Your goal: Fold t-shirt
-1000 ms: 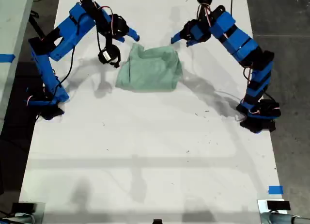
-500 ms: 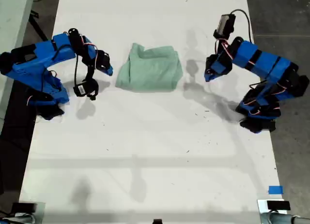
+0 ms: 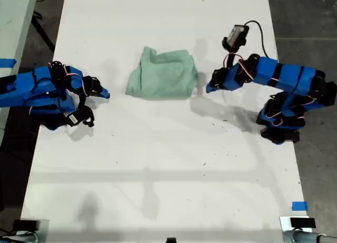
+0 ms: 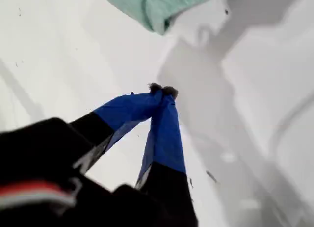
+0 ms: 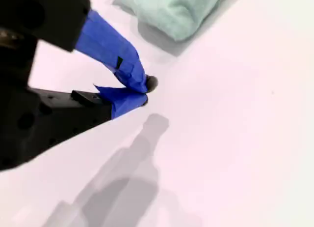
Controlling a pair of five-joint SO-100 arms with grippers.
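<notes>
T-shirt [image 3: 162, 76] lies folded into a compact bundle on the white table [image 3: 158, 164], toward the far middle in the exterior view, between both arms, touching neither; looks done w/ folding, so arms are low & clear, but the right one is moving back in toward the cloth. My first tool [image 4: 162, 91] is closed tip-to-tip, nothing in it; my second tool [image 5: 145, 92] likewise pinched together, empty; wrist views don't settle which arm is which. Shirt: pale mint, soft, wrinkly, rounded edges, top corner bunched, slightly uneven.
</notes>
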